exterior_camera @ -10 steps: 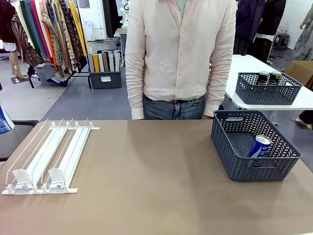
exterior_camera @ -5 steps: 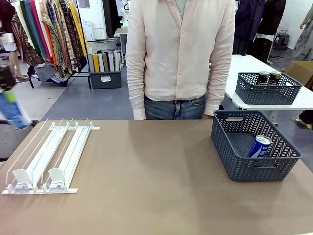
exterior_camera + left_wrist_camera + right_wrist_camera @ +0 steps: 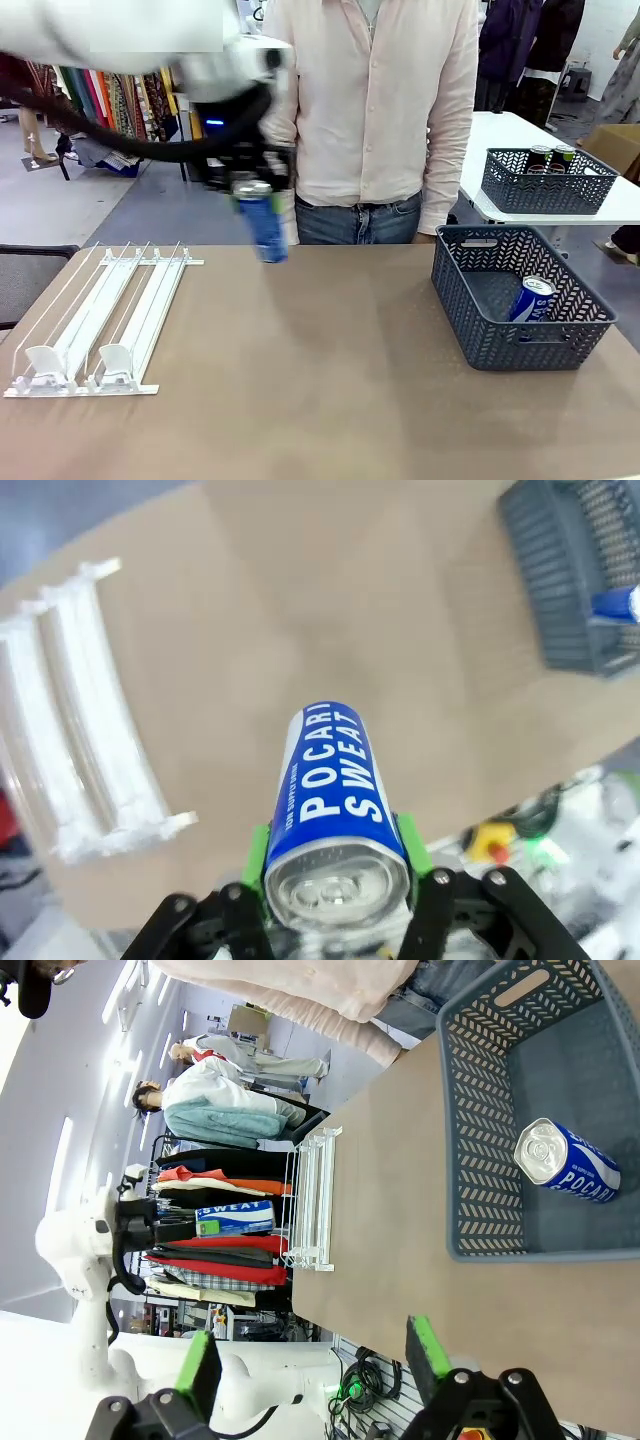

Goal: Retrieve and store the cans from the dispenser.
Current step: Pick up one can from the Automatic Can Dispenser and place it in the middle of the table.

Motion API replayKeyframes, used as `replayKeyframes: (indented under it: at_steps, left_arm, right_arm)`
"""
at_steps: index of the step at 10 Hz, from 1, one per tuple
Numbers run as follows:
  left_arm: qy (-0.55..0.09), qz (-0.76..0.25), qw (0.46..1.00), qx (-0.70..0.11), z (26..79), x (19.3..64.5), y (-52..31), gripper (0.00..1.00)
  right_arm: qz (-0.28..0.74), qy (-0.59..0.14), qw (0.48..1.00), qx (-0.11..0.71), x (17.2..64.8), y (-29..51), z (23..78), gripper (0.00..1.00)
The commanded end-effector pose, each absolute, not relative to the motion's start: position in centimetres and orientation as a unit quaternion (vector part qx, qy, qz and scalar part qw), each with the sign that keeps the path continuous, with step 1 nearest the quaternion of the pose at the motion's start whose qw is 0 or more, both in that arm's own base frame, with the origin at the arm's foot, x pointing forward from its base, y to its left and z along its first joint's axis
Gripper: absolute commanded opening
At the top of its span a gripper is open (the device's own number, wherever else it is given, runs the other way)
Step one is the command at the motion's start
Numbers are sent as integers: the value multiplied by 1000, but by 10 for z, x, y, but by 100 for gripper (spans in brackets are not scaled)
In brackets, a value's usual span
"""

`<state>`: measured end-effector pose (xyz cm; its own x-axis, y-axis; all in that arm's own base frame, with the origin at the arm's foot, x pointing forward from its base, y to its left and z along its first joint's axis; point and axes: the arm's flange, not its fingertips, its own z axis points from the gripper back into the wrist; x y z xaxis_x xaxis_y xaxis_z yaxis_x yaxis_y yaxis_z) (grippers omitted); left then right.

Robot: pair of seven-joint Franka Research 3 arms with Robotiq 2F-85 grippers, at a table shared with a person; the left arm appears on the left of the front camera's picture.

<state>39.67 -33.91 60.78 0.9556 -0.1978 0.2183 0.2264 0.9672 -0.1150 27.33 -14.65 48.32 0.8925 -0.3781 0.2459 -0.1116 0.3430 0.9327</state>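
My left gripper (image 3: pixel 257 192) is shut on a blue can (image 3: pixel 267 236) with white lettering and holds it upright in the air over the table's far edge, right of the dispenser (image 3: pixel 100 320). In the left wrist view the green pads (image 3: pixel 262 842) clamp this can (image 3: pixel 330 780) near its silver top. The white dispenser (image 3: pixel 70 730) shows only its pusher blocks in its lanes. A second blue can (image 3: pixel 533 298) lies in the dark grey basket (image 3: pixel 480 340) at the right. My right gripper (image 3: pixel 312 1360) is open, high above the table, with nothing between its fingers.
A person in a pale shirt (image 3: pixel 370 110) stands at the far edge, behind the held can. On a white table farther back a second mesh basket (image 3: pixel 545 188) holds dark cans (image 3: pixel 550 156). The brown tabletop (image 3: pixel 320 380) lies between dispenser and basket.
My left arm has swung in from the far left with the blue can and now hangs over the table's far middle-left. The basket, its can and the dispenser have not moved.
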Motion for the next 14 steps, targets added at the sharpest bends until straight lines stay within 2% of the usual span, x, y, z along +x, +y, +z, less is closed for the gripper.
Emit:
replayKeyframes:
  at_steps: [1,3,5,7,8,9,12,14]
  left_arm:
    - [-120,-74,989,-47,609,419,-398,0]
    - [-115,-121,986,-24,563,402,-455,0]
    - [-91,-131,987,1,518,399,-462,0]
    - [-53,-130,990,-19,488,390,-452,0]
    - [-38,-125,991,-23,490,394,-443,0]
    - [-57,-133,990,0,482,396,-470,0]
    - [-57,-133,990,0,482,396,-470,0]
    - [-42,-130,991,-10,452,407,-470,0]
  right_arm:
    - [-75,-230,781,575,277,-145,484,100]
    - [-75,-230,781,575,277,-145,484,100]
    - [-75,-230,781,575,277,-145,484,100]
    - [-75,-230,781,575,277,-145,484,100]
    - [-75,-230,781,575,277,-145,484,100]
    - [-75,-230,781,575,277,-145,484,100]
    - [-75,-230,781,575,277,-145,484,100]
    - [-75,-230,781,575,277,-145,484,100]
